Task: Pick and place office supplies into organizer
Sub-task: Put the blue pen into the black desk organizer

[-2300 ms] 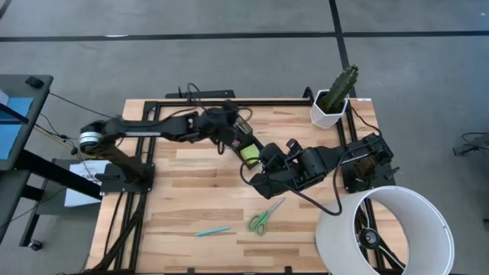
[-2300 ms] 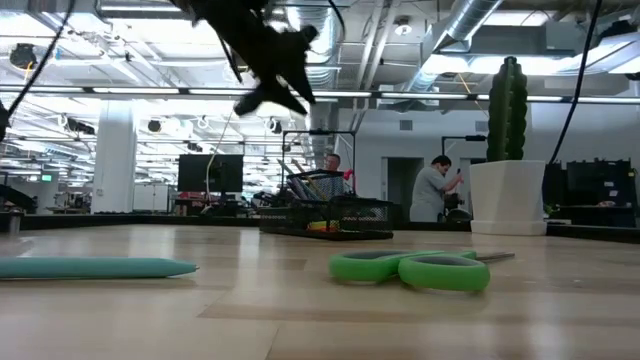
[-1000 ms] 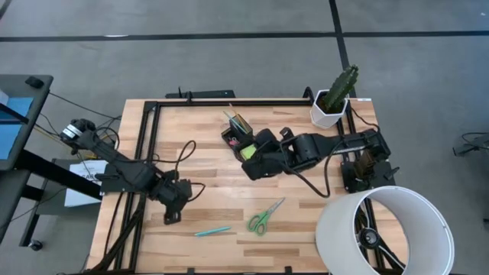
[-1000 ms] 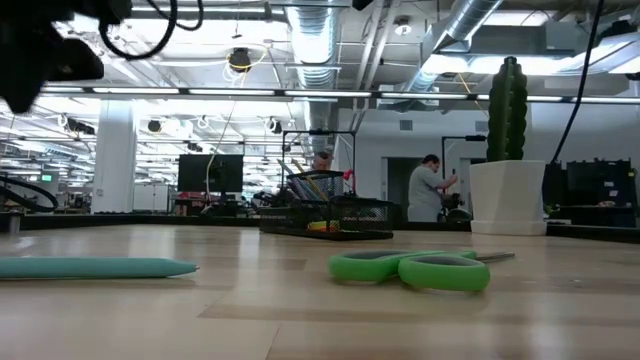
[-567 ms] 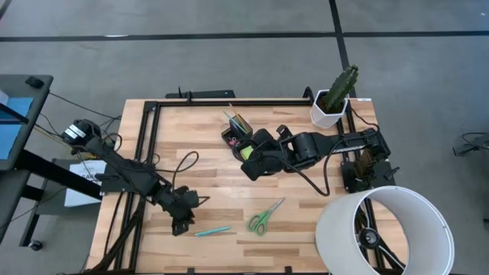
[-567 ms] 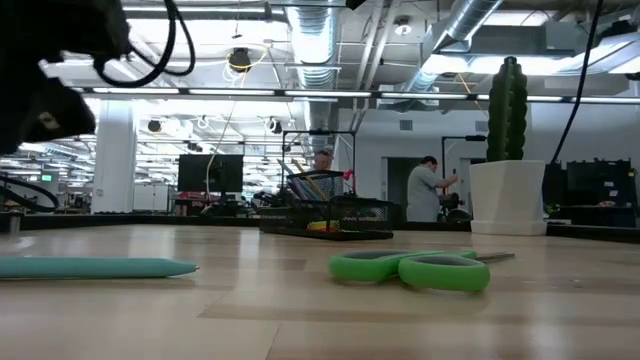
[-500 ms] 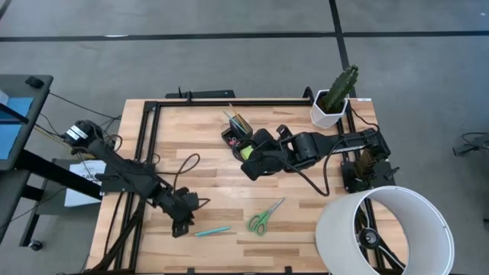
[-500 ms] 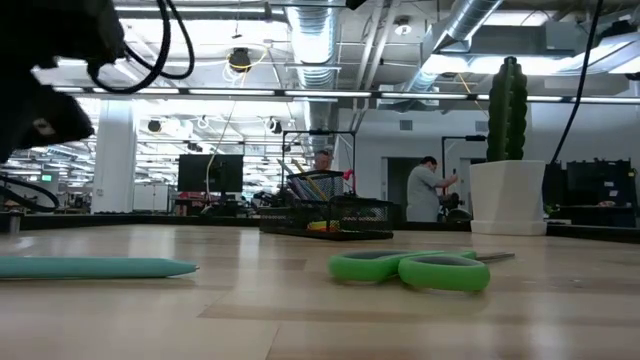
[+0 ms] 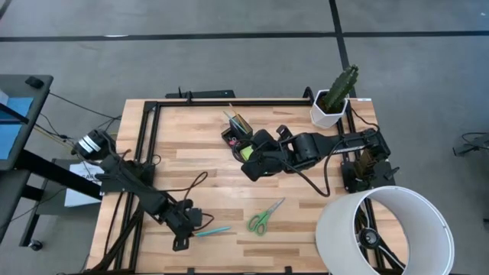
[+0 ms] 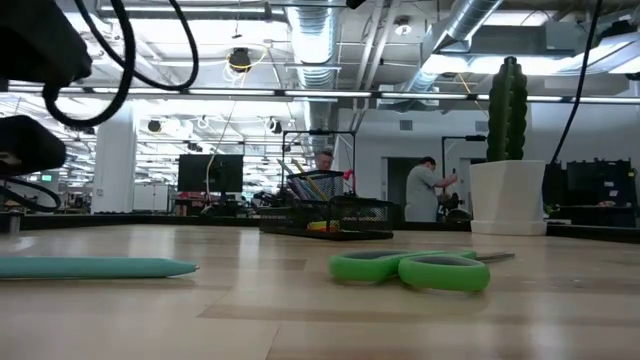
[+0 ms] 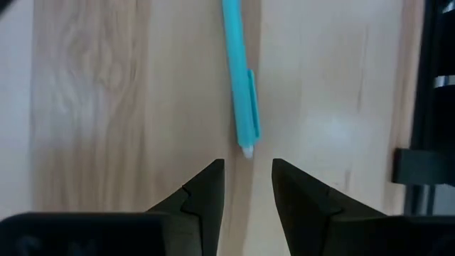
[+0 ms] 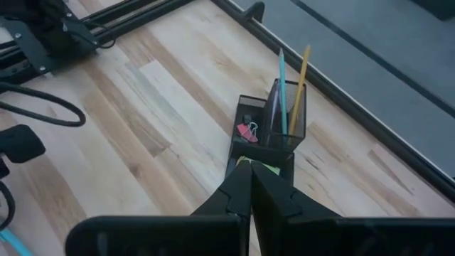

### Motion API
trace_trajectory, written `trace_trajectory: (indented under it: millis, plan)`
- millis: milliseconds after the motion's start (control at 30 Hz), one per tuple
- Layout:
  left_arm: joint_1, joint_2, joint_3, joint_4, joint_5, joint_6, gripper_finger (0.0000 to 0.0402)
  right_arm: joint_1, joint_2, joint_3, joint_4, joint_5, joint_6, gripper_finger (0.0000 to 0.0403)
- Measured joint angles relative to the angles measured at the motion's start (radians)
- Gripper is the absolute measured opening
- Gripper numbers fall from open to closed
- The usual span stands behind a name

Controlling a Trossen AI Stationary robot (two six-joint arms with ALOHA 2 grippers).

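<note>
My left gripper (image 11: 247, 171) is open near the table's near edge (image 9: 183, 229). Its fingertips stand just short of the teal pen's (image 11: 240, 78) near end, and the pen (image 9: 212, 231) lies flat on the wood. The green-handled scissors (image 9: 263, 216) also lie flat, to the pen's right. The black organizer (image 9: 238, 137) stands mid-table with teal and yellow pens upright in its cup (image 12: 288, 107) and a pink clip in its tray. My right gripper (image 12: 250, 171) is shut high above the lime sticky pad (image 12: 269, 169) in the tray. My right gripper's shut fingertips (image 12: 242, 178) lie over the lime sticky pad at the organizer's low tray, slanting down from the table's right. The fingers do not touch the pad.
A white pot with a cactus (image 9: 330, 107) stands at the far right corner. A large white cylinder (image 9: 386, 229) fills the near right corner. Black frame rails run along the table's edges, and a cable (image 9: 195, 182) loops beside my left arm. People stand in the room behind.
My left arm has swung from the middle left toward the near edge, approaching the teal pen's end. The pen, the scissors and the organizer have kept still, and my right arm has shifted a little.
</note>
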Motion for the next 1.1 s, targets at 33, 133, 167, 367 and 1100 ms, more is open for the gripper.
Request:
trace_trajectory:
  millis: [33,133,167,367,1100]
  plan:
    - [0.000,0.008,0.004,-0.001,-0.005,0.005,0.0109,0.000,0.000,0.000,0.000,0.000,0.000,0.0000]
    - [0.000,0.035,0.015,0.003,-0.009,0.000,0.0109,0.000,0.000,0.000,0.000,0.000,0.000,0.0000]
    - [-0.001,0.045,0.016,0.000,-0.010,-0.012,0.0109,0.000,0.000,0.000,0.000,0.000,0.000,0.0000]
    - [-0.006,0.085,0.034,-0.009,-0.025,-0.065,0.0109,0.000,0.000,0.000,-0.003,-0.001,-0.005,0.0000]
    - [-0.066,0.255,0.280,-0.316,-0.118,-0.062,0.0109,-0.015,0.000,0.000,-0.058,-0.001,-0.103,0.0000]
